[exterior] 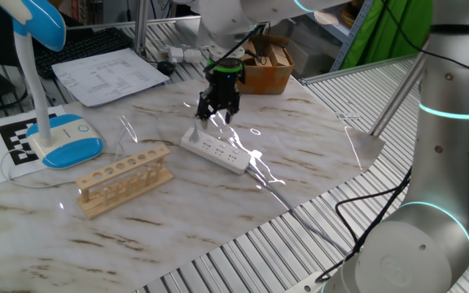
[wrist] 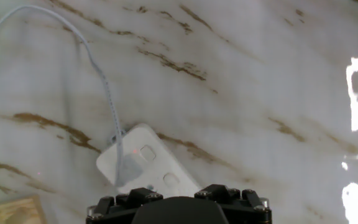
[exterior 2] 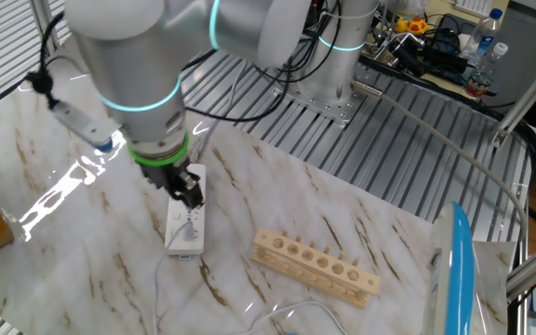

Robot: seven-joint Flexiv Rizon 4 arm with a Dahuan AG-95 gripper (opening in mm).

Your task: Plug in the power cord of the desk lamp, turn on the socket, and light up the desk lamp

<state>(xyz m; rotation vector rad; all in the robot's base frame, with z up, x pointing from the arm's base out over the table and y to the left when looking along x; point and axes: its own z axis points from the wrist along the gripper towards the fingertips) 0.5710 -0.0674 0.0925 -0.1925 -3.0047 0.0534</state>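
Gripper [exterior: 218, 111] points straight down just above one strip [exterior: 215, 150] on the marble table [exterior: 300, 155], fingers spread wide, holding nothing; one lamp [exterior: 55, 122] and one rack [exterior: 124, 179] stand aside.

Glossy marble-patterned table [exterior: 218, 203]; smooth white plastic socket [exterior: 215, 150]; pale bare wooden rack [exterior: 124, 179]; shiny blue-and-white plastic desk lamp [exterior: 62, 138]; ribbed metal bench [exterior 2: 361, 149].

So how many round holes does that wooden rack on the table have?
6, in a single row along the top of the pale wooden rack, seen from the other fixed view. The rack lies on the marble table between the white power strip and the blue-and-white lamp.
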